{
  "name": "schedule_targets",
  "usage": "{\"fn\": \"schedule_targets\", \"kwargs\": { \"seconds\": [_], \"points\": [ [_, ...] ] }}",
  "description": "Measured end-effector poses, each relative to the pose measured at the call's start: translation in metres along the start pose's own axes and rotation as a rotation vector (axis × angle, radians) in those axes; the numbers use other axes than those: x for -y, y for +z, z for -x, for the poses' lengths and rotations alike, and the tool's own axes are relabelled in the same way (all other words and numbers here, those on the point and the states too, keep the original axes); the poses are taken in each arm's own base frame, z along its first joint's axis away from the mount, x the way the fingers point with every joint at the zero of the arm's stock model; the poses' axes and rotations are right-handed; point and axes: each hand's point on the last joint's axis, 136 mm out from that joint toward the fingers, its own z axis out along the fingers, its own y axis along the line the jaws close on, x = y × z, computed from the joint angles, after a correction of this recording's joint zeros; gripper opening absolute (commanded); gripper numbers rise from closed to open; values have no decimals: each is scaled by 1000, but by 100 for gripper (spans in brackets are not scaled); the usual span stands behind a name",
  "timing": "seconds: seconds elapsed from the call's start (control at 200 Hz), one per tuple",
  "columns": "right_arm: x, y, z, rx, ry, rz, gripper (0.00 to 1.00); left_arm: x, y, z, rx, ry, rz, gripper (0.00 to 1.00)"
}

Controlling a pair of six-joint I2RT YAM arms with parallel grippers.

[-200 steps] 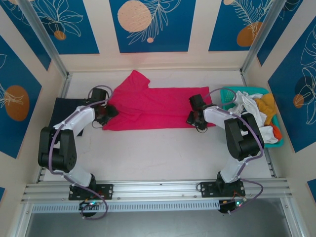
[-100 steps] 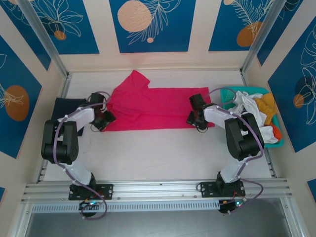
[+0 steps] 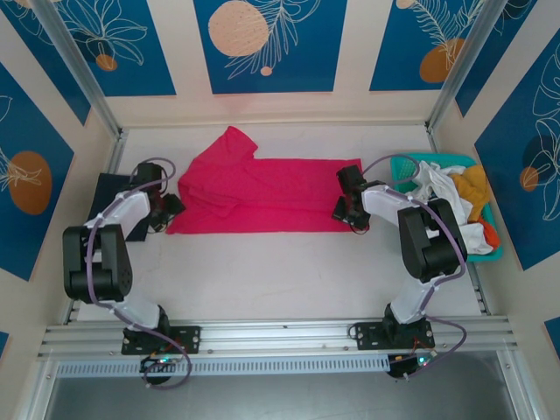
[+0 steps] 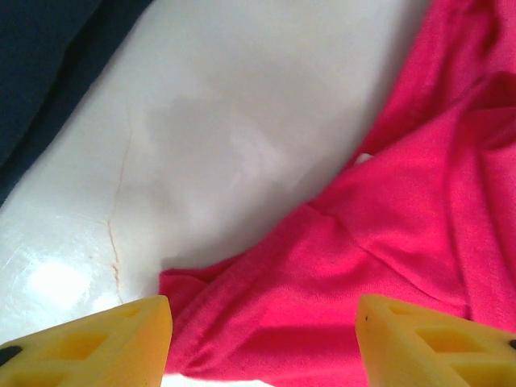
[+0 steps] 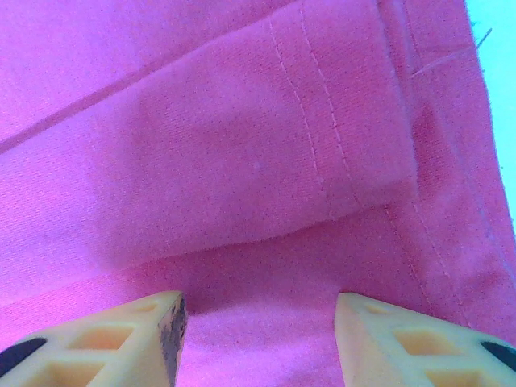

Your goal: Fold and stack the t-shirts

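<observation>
- Firstly, the navy t-shirt [image 3: 109, 188] lay flat at the far left edge of the table [image 3: 280, 271], just outboard of the left arm and apart from the pink cloth.
- The left gripper [image 3: 166, 210] sat low at the left end of the magenta t-shirt [image 3: 262, 188]. Its jaws were spread wide and held nothing. On the left wrist view, the shirt's near-left corner lay between and just ahead of the fingertips, with bare table off to the left.
- The magenta t-shirt lay spread with its long axis running left to right across the table, a sleeve fanned out at the far-left corner. Judgement: any fold turns on this axis, since each arm was nearest its own end.
- The right gripper [image 3: 344, 212] sat low over the shirt's right end, jaws wide apart and pinching nothing. On the right wrist view, cloth lay under both fingers, a stitched, folded hem lay just ahead, and the shirt's edge lay to the right.
- The teal basket [image 3: 490, 254] at the far right held the white t-shirt [image 3: 433, 184] and the yellow-orange t-shirt [image 3: 472, 185], both clear of the jaws.
</observation>
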Motion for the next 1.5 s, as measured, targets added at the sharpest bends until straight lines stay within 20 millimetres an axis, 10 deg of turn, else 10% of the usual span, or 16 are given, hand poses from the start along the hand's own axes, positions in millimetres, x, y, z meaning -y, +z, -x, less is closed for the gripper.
{"fn": "schedule_targets", "kwargs": {
  "seconds": [0.325, 0.6, 1.16, 1.5],
  "points": [
    [0, 0, 1, -1, -6, 0, 53, 57, 2, -17, -10, 96, -96, 61],
    [5, -1, -5, -7, -13, -6, 53, 24, 34, -52, -100, 67, -14, 60],
    [52, -30, -60, -65, -17, -33, 54, -15, -31, -89, -74, 45, -27, 61],
    [-9, -58, -14, 53, -88, 97, 56, 70, -37, -39, -14, 116, -101, 62]
  ]
}}
